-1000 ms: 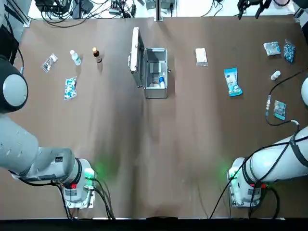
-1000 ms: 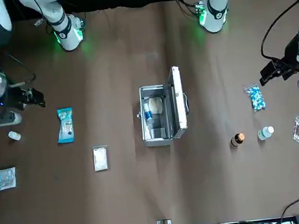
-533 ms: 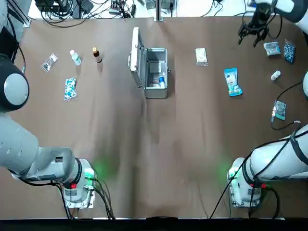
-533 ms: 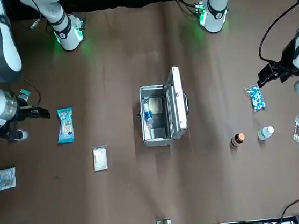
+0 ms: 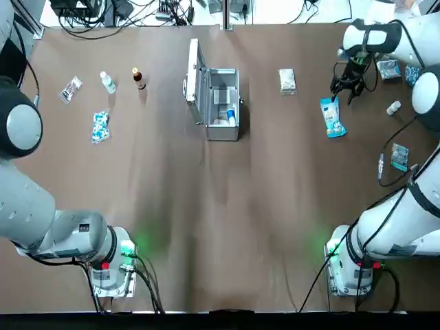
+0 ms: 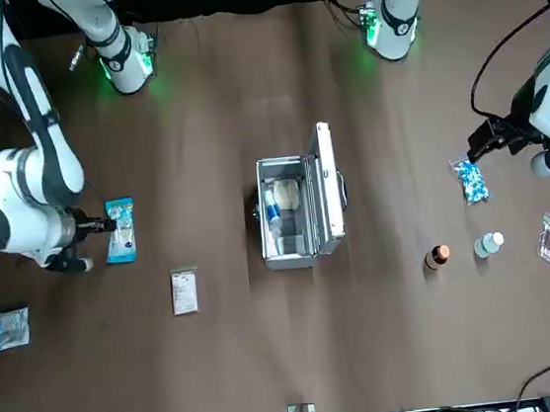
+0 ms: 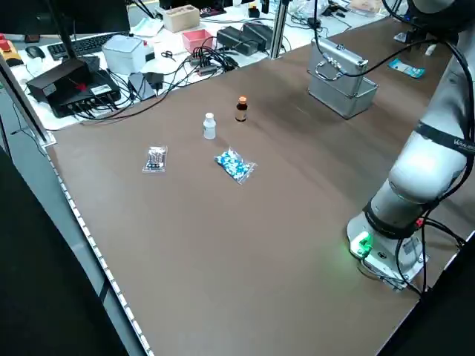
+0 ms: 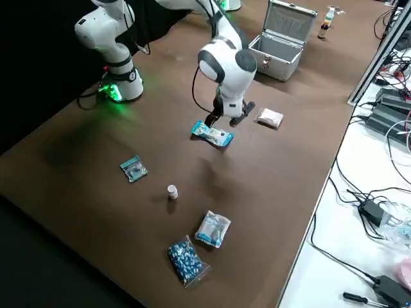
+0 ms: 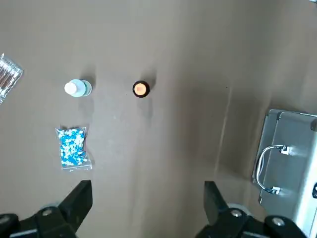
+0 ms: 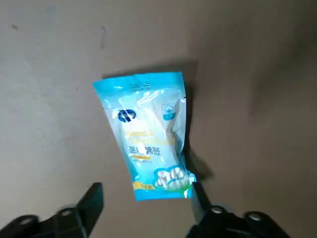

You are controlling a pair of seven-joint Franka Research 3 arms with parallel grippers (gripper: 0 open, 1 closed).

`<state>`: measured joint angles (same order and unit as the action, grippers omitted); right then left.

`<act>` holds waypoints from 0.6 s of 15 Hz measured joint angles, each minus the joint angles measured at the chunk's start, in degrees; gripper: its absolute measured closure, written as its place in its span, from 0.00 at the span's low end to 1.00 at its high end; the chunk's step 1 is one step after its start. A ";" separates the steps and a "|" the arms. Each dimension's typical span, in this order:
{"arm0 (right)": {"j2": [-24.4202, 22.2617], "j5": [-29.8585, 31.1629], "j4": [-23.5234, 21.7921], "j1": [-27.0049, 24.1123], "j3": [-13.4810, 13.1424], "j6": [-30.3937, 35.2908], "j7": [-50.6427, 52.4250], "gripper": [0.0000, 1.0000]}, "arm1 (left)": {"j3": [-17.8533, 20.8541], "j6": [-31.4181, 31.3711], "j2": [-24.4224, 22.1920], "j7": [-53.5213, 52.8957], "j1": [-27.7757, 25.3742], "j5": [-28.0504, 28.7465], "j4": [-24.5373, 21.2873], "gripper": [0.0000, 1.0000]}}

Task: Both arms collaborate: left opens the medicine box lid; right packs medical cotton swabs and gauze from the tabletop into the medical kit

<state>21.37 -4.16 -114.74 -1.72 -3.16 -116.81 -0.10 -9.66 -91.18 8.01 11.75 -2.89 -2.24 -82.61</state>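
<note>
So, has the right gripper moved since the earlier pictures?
Yes. The right black two-jaw gripper came down toward the blue swab packet.

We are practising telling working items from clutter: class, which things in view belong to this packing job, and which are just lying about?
Belong to the job:
- open medicine box
- blue swab packet
- white packet, probably gauze
- right gripper, above the swab packet

Lying about:
- brown bottle
- white-capped bottle
- blue-and-white bead-like packet
</note>
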 joint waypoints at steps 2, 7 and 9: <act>2.14 0.00 -0.01 -0.24 -0.01 -0.24 0.07 0.23 | -0.01 -0.01 0.20 0.00 -0.03 0.00 -0.01 0.00; 5.49 0.01 0.01 -1.89 -0.09 -0.57 1.23 0.35 | -0.03 -0.08 0.59 -0.03 -0.04 0.00 -0.01 0.00; 6.19 0.01 0.03 -1.96 -0.07 -0.60 1.56 0.37 | -0.03 -0.11 0.62 -0.03 -0.09 0.00 -0.01 0.00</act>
<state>27.56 -4.15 -114.71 -3.67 -3.22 -117.42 1.46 -9.69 -91.29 8.63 11.72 -2.98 -2.24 -82.62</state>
